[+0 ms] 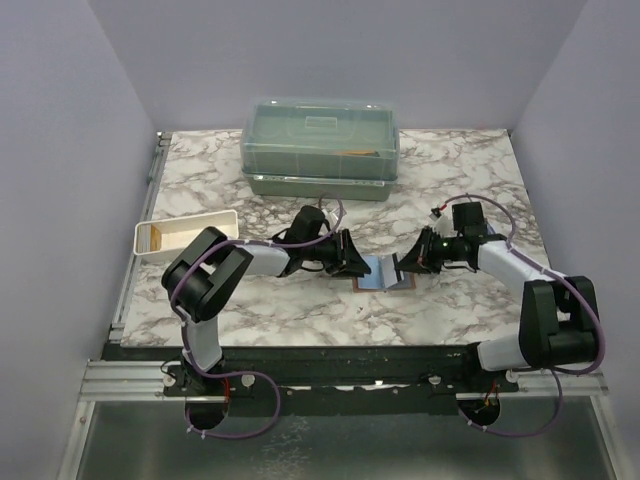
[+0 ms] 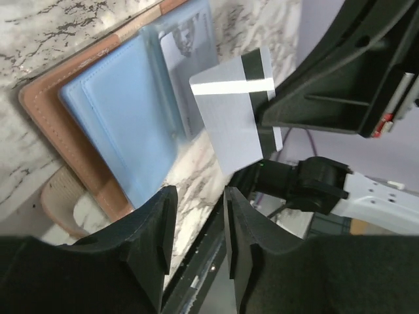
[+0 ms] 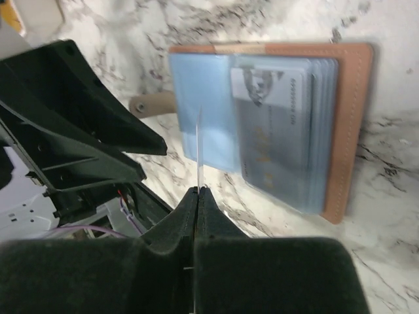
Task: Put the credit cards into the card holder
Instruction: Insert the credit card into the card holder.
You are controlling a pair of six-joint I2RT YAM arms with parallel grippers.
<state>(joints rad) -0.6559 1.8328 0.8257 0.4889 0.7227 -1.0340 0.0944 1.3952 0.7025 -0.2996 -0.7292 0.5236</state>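
Inserting demands alignment: the right gripper (image 3: 198, 191), clamped on a credit card (image 2: 236, 111) held edge-on, should feed it squarely into a pocket of the card holder (image 3: 353, 131), lying open at centre. The left gripper (image 2: 196, 196), slightly parted and empty, hovers just left.

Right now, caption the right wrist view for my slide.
Right end effector pinches a card edge-on near the open wallet, which holds a pocketed card.

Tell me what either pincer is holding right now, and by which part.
The right pincer pinches a grey credit card by its dark-striped edge. The left pincer is open and empty.
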